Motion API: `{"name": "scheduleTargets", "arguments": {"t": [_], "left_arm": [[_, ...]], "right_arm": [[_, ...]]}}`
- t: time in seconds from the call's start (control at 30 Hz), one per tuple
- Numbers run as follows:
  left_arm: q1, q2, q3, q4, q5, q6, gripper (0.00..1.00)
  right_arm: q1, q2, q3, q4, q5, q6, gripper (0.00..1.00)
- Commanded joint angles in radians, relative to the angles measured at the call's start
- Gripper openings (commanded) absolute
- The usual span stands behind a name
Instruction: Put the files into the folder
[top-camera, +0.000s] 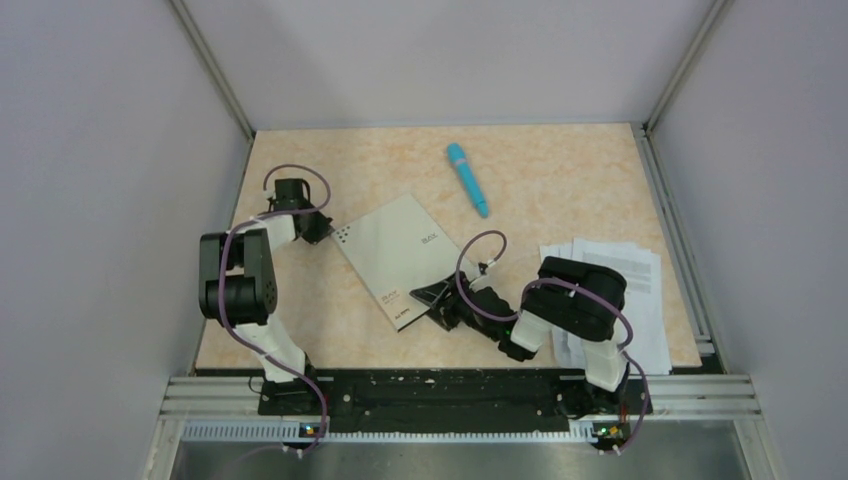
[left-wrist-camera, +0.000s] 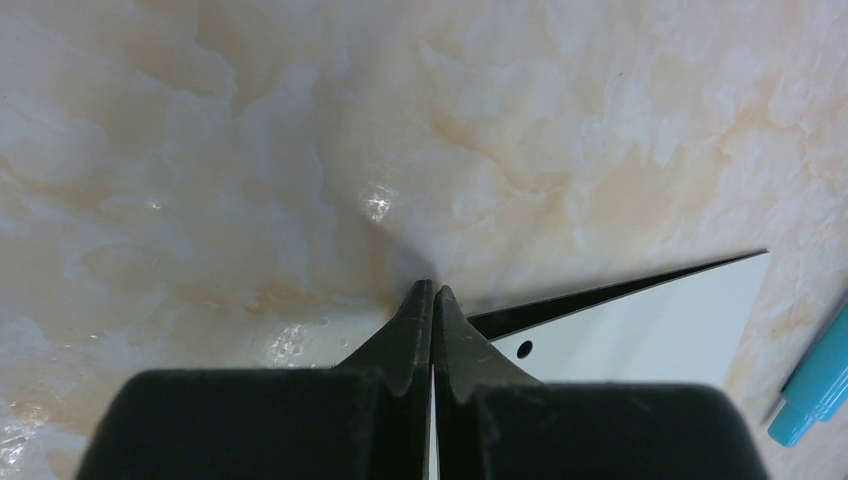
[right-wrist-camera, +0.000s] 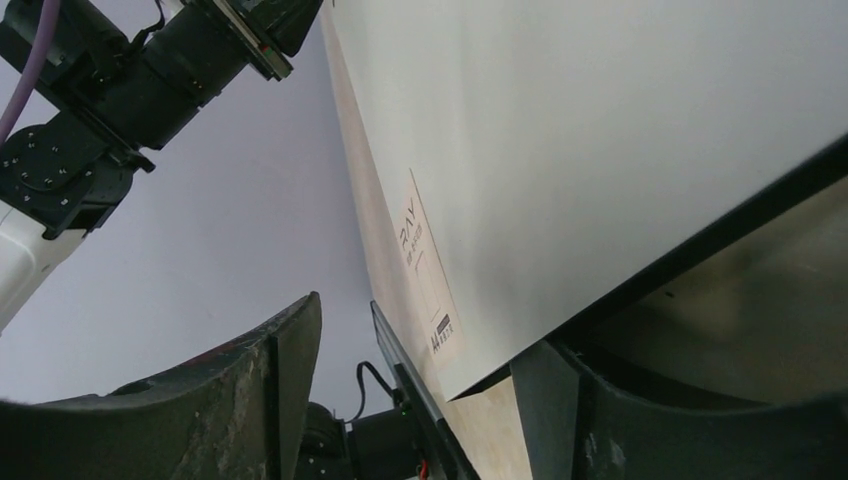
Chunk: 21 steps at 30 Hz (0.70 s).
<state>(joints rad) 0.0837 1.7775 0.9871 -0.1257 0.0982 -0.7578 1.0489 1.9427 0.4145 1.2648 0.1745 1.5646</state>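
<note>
**A:** Why is the left arm (top-camera: 240, 290) parked out there with nothing in it?

**B:** The left fingers (left-wrist-camera: 415, 330) are clenched together on nothing, tips down at the bench (top-camera: 560, 180), just beside the far left corner of the folder (top-camera: 400, 250). My guess is they act as a stop, so the folder can't slide when its other side is pulled.

**A:** And the folder itself?

**B:** It lies closed, grey cover up, skewed across the middle of the bench between the two arms. A blue pen (top-camera: 467, 178) lies beyond it, well apart and out of the way.

**A:** The right arm (top-camera: 575, 295) is low at the folder's near corner.

**B:** Yes. The right fingers (right-wrist-camera: 270, 390) stand apart and are not clamped on anything, and the cover's corner sits in the gap between them. From the wrist, a dark strip shows under the cover's edge, so that corner seems slightly lifted. I read it as getting set to pinch the cover and swing it open.

**A:** So the files aren't in?

**B:** No. The files (top-camera: 640, 270) lie in a loose stack on the bench to the right of the folder, partly hidden under the right arm. Neither set of fingers is touching them. The folder has to open first. The stack is close to that arm, so I'd expect it to fetch them afterwards.
</note>
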Motion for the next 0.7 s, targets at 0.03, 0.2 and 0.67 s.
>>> {"name": "scheduleTargets", "arguments": {"t": [0.03, 0.2, 0.67], "left_arm": [[-0.017, -0.017, -0.048, -0.096, 0.058, -0.007, 0.00], [-0.017, -0.037, -0.058, -0.088, 0.076, -0.013, 0.00], [-0.004, -0.277, -0.025, -0.237, 0.064, -0.077, 0.64]], "right_arm": [[-0.013, 0.028, 0.041, 0.033, 0.042, -0.097, 0.60], [-0.013, 0.024, 0.059, 0.016, 0.058, -0.196, 0.38], [0.053, -0.168, 0.108, -0.257, 0.161, -0.506, 0.00]]}}
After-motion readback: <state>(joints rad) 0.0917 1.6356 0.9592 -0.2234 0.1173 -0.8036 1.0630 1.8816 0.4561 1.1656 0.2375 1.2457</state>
